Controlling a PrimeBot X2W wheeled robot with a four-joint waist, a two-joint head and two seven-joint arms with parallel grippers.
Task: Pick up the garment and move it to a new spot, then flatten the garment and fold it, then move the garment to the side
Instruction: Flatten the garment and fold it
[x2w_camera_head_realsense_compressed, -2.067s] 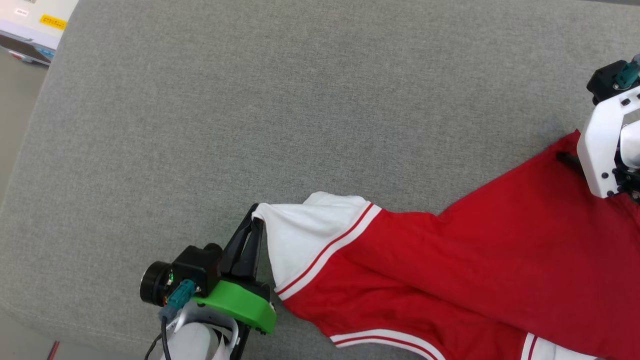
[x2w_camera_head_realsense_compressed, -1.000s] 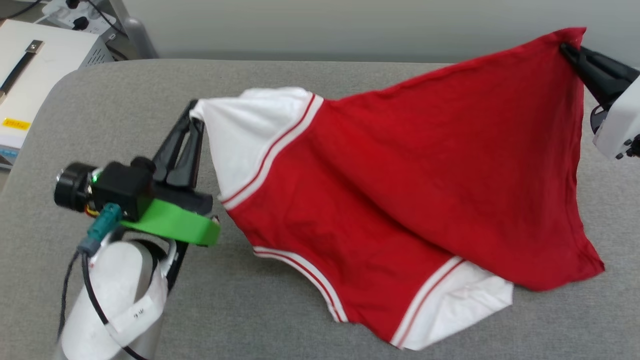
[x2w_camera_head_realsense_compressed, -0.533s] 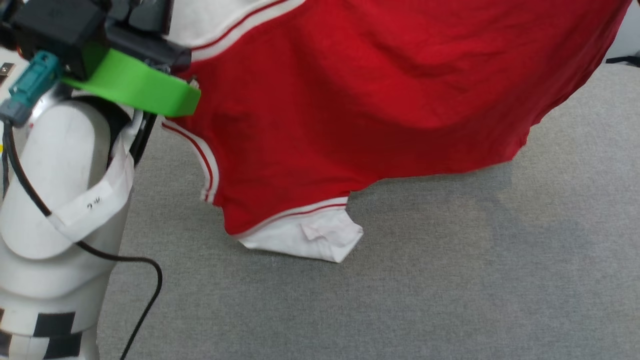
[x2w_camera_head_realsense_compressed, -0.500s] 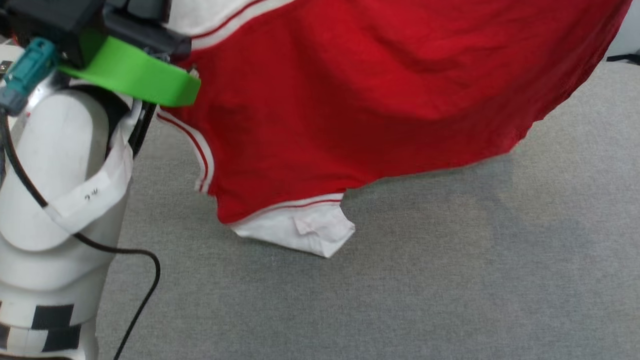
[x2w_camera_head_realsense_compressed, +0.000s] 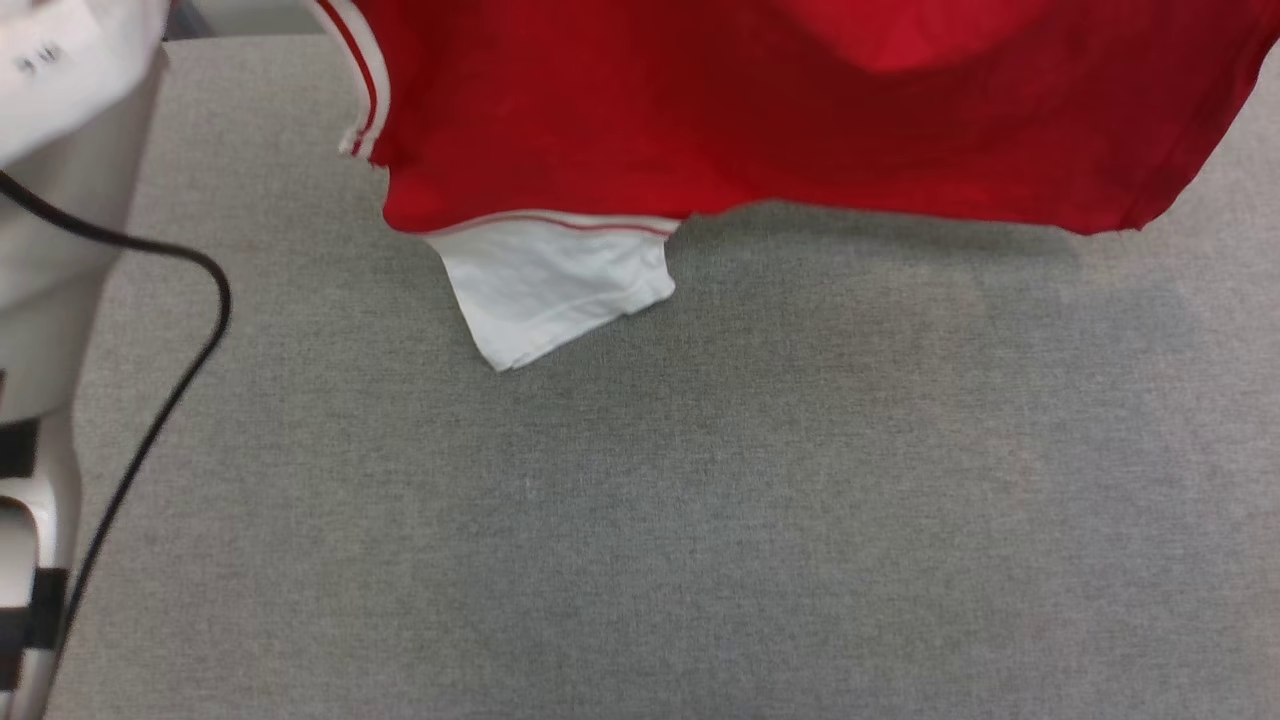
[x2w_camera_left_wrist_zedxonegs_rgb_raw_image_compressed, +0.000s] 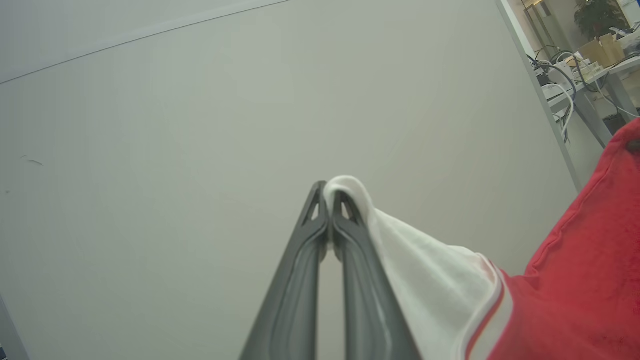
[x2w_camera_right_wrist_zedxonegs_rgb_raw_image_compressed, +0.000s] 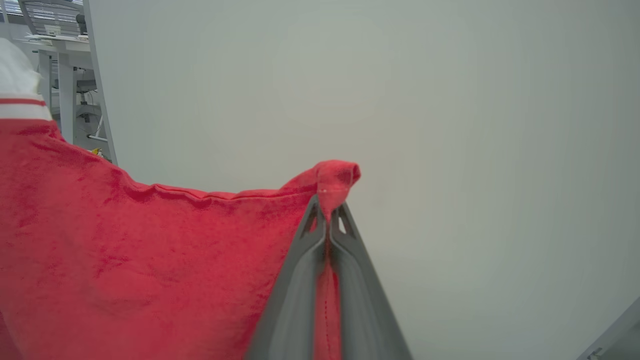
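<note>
Head view: the garment (x2w_camera_head_realsense_compressed: 800, 120) is cut off at the 12 o'clock edge. The left forearm (x2w_camera_head_realsense_compressed: 50, 320) at 9 o'clock is blurred and cropped, its label (x2w_camera_head_realsense_compressed: 35, 62) unreadable. Left wrist view: desk clutter (x2w_camera_left_wrist_zedxonegs_rgb_raw_image_compressed: 585, 65) at 2 o'clock is too small to identify.

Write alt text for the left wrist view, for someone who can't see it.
The left gripper, shut, pinches the tip of the white sleeve of a red garment, which trails off to the lower right. A plain pale wall lies behind, with a cluttered desk at the upper right.
</note>
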